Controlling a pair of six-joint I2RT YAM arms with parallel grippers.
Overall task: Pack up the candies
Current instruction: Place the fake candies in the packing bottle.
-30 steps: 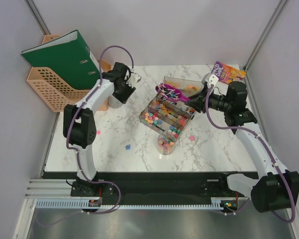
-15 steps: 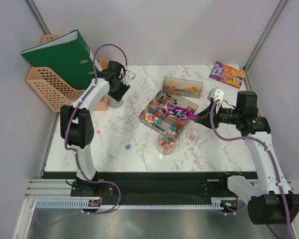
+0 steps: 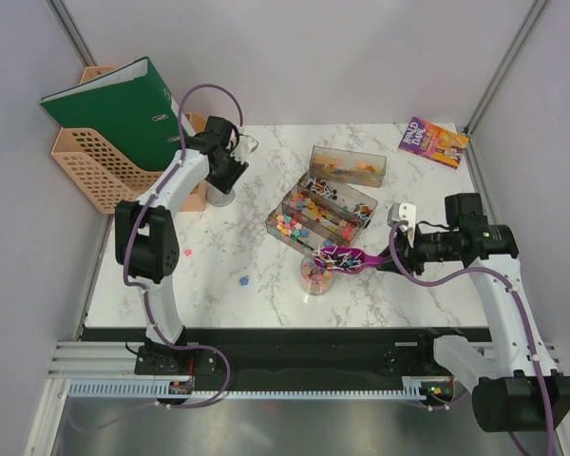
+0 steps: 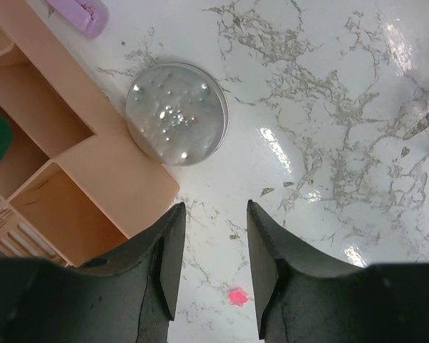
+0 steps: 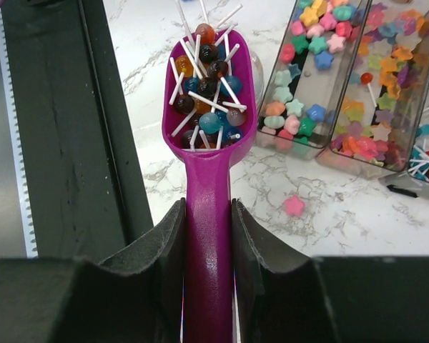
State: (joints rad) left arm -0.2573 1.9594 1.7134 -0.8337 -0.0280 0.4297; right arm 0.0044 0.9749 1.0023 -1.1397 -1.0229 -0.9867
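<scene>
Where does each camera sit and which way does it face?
Top: fixed above, behind the bases, looking down on the table; left arm and right arm show.
Left wrist: looking down at a lid beside the rack; the open left pincer shows.
Right wrist: looking along the scoop of candies held in the right pincer; trays beside it.
Shared: top and right wrist both show scoop and trays.
</scene>
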